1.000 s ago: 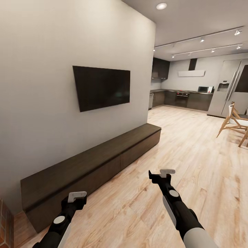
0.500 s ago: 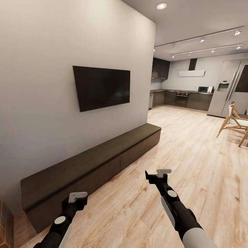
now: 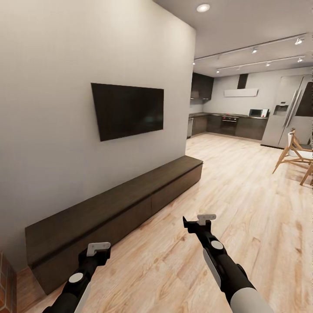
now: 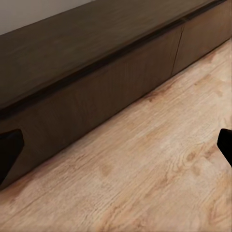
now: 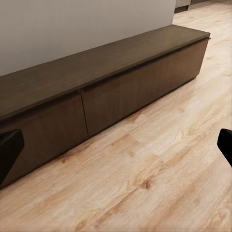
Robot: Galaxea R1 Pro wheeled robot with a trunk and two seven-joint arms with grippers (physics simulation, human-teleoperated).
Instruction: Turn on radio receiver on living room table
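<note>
The radio receiver and the low grey table are out of view. I face a white wall with a dark television point(image 3: 127, 110) above a long dark wooden low cabinet point(image 3: 117, 204). My left gripper point(image 3: 98, 249) hangs low above the light wood floor point(image 3: 243, 191), close to the cabinet's near end. In the left wrist view its dark fingertips point(image 4: 9, 151) stand wide apart over bare floor, so it is open. My right gripper point(image 3: 205, 218) is held further forward over the floor. It is open too, its fingertips point(image 5: 9, 150) spread with nothing between them.
The cabinet point(image 5: 96, 92) runs along the wall at my left. Beyond it a dark-cabinet kitchen point(image 3: 230, 124) with a steel fridge point(image 3: 289, 111) lies at the far end. Wooden chairs point(image 3: 298, 156) stand at the right edge. A brick surface point(image 3: 6, 284) shows at the lower left corner.
My right gripper has drifted a little to the left and slightly lower. The left arm has barely moved. The whole picture has shifted very slightly.
</note>
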